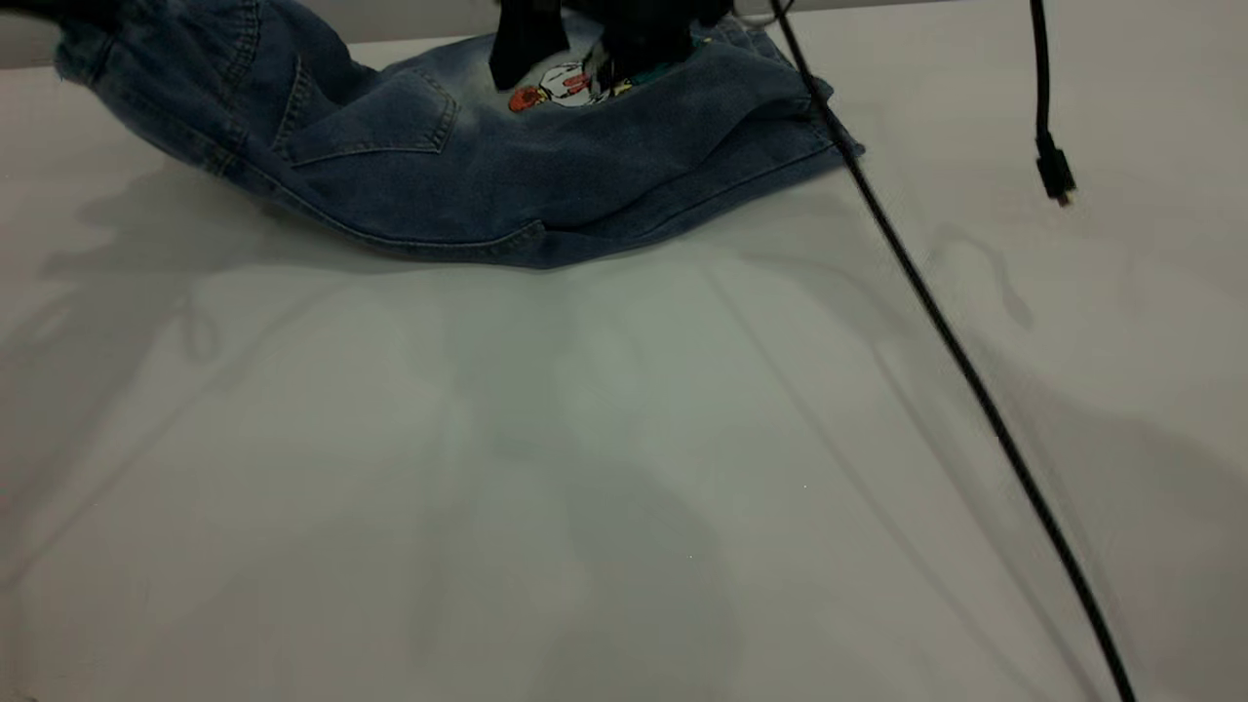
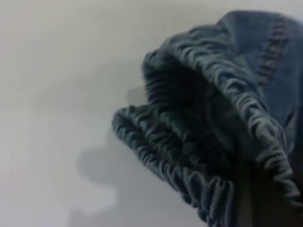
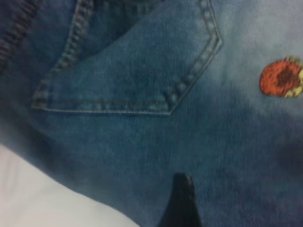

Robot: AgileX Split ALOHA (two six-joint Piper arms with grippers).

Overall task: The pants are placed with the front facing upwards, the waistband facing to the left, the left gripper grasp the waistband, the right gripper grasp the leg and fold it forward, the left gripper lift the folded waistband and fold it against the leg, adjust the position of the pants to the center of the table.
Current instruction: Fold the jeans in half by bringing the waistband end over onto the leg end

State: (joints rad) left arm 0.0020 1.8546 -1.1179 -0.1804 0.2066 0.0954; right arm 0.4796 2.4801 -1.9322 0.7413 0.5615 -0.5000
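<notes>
The blue denim pants (image 1: 546, 166) lie folded at the far side of the table (image 1: 585, 468), back side up, showing a pocket (image 1: 380, 122) and the cartoon print (image 1: 565, 86). Their left end is lifted off the table toward the upper left corner, where my left gripper (image 1: 44, 12) is barely in view. In the left wrist view the ruched waistband (image 2: 213, 118) is bunched in layers against a dark finger (image 2: 255, 198), clamped. My right gripper (image 1: 585, 54) stands open over the print, just above the leg (image 1: 741, 107). One of its fingertips (image 3: 183, 201) hovers over the denim by the pocket (image 3: 128, 75).
A black cable (image 1: 936, 322) runs diagonally across the right half of the table, from the top centre to the bottom right. A second cable with a plug (image 1: 1055, 175) hangs at the upper right. The near half of the tabletop is bare white.
</notes>
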